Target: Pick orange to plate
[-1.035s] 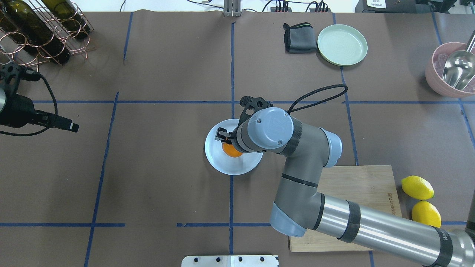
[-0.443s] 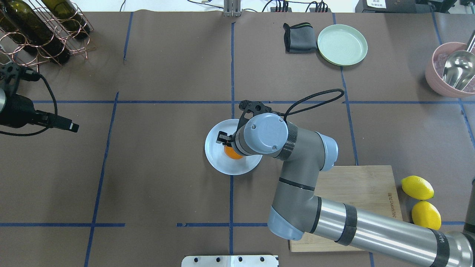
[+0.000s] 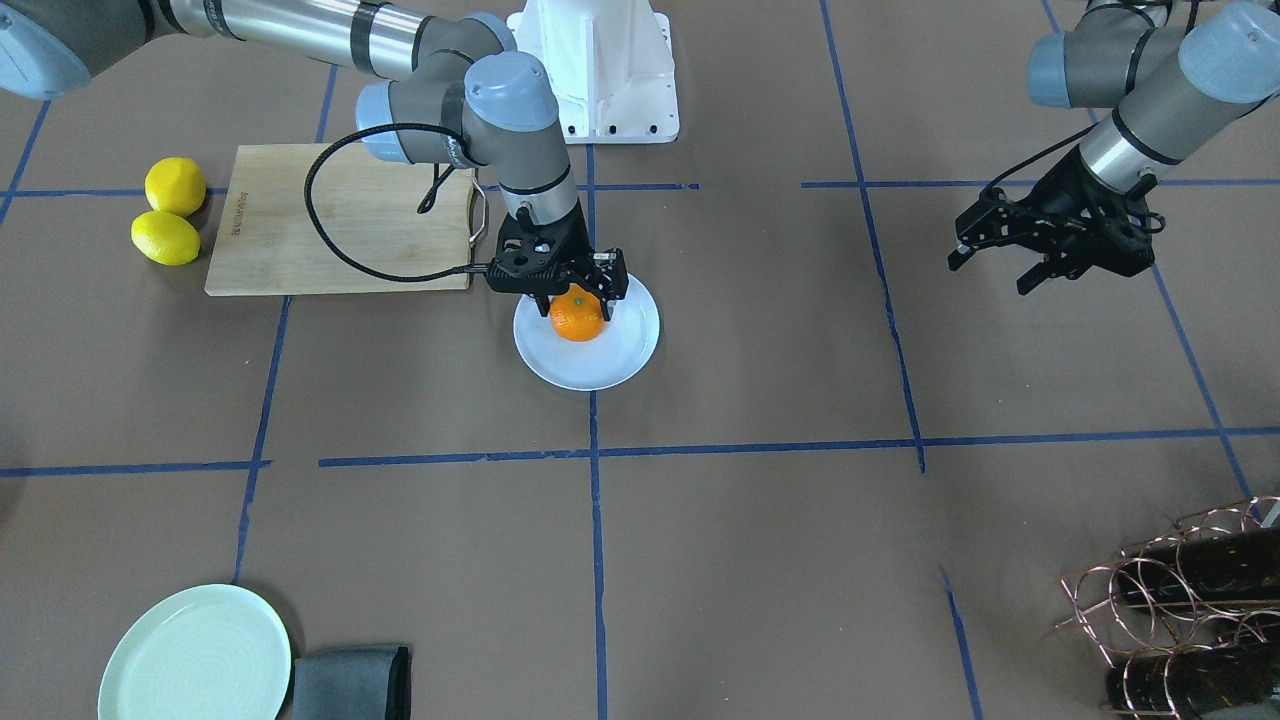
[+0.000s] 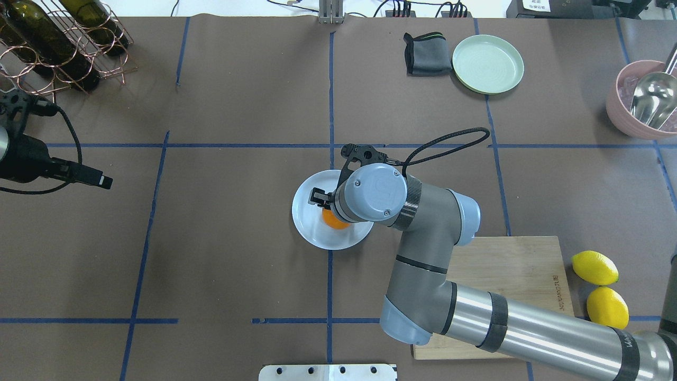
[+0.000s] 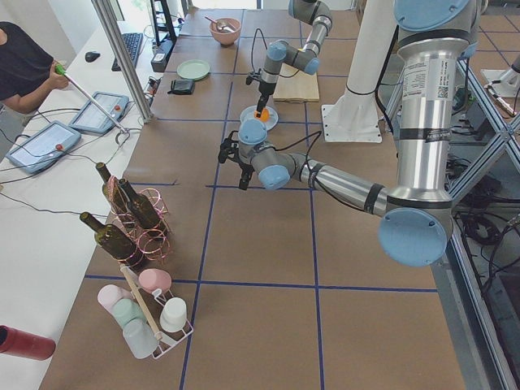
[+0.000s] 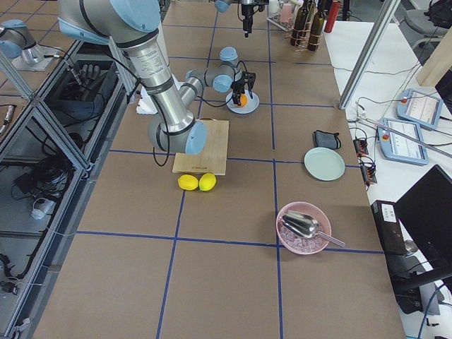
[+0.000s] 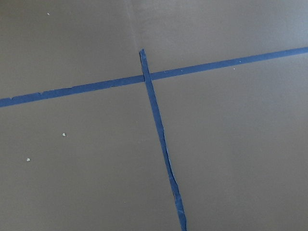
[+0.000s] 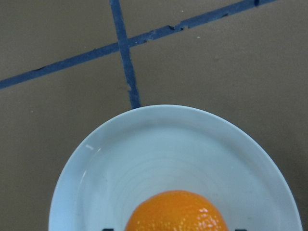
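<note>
Middle of the table point(image 3: 800, 400), releasing onto the plate point(image 3: 622, 356)
My right end effector point(image 3: 577, 296) straddles the orange point(image 3: 578, 320), which looks seated near the plate's middle; pinched or freed, I cannot tell. I'd open wide, then rise straight up so nothing nudges it rolling

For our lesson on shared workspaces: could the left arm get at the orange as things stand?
Probably not. The right end effector straddles the orange on the plate, blocking a grasp from above, and the left end effector hovers open far across the table.
</note>
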